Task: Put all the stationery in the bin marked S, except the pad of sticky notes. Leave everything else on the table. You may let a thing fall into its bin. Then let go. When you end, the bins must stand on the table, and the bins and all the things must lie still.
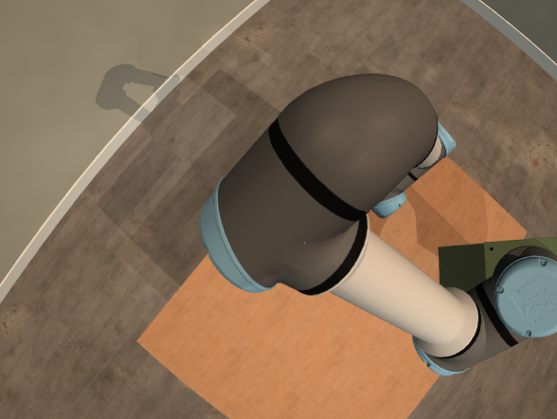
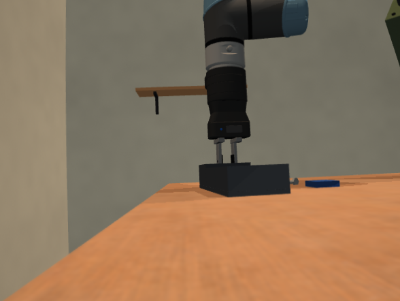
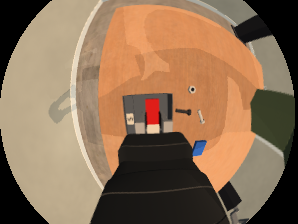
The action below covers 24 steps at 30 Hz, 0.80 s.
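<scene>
My gripper points straight down, with its fingertips at the rim of the dark bin. It is shut on a small red block-shaped item, which the wrist view shows over the bin's inside. In the exterior view the fingers and the bin wall hide the item. A blue pad of sticky notes lies flat on the table to the right of the bin. The top view shows only the arm, which hides the bin and the gripper.
A small bolt lies between the bin and the pad. The wrist view shows a dark screw, a pale bolt and a nut beside the bin. The bin stands near the orange table's far left edge.
</scene>
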Each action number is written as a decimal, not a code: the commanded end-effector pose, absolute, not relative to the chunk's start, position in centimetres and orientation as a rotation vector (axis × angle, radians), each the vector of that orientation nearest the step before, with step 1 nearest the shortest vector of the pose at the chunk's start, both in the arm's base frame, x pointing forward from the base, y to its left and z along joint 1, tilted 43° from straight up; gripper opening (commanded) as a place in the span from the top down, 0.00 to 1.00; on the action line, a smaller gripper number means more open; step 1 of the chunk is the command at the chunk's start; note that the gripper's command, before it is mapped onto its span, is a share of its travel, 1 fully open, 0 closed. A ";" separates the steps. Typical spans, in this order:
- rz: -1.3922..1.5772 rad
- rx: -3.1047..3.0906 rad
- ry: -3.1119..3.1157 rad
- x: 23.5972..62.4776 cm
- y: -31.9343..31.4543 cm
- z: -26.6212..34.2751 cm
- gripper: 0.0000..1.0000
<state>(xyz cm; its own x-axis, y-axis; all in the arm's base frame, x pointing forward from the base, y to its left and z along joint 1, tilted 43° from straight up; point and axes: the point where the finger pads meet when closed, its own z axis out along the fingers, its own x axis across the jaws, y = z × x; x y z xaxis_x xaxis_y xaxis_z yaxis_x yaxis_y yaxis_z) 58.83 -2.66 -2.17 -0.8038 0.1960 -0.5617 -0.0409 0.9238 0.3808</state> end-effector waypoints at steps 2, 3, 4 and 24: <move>0.503 0.110 2.456 58.8 -2.7 -2.1 0.55; 0.503 0.110 2.456 58.8 -2.7 -2.1 0.38; 0.503 0.110 2.456 58.8 -2.7 -2.1 0.38; 0.503 0.110 2.456 58.5 -2.9 -1.7 0.38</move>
